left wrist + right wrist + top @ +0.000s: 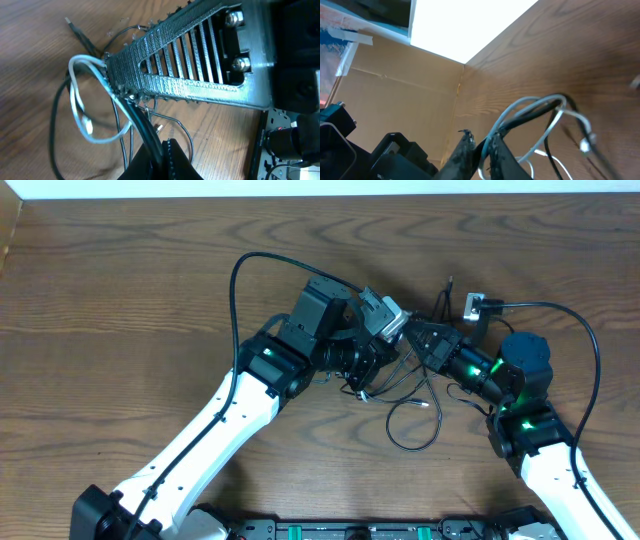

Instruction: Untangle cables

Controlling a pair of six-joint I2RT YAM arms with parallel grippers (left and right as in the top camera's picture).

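The left arm [230,415] is reaching in from 7 o'clock and the right arm [560,470] from 5 o'clock. The left gripper [395,328] and right gripper [418,340] are meeting tip to tip near table centre. Each is pinching the cables [412,405] between nearly closed jaws. Black cords [142,130] and one white cord [75,105] are trailing in loose loops toward 6 o'clock on the table [120,300]. The white cord is ending in what is probably a small plug [585,145].

White arms [215,425], blk joints, green LEDs [470,370], ribbed fingers [200,92].
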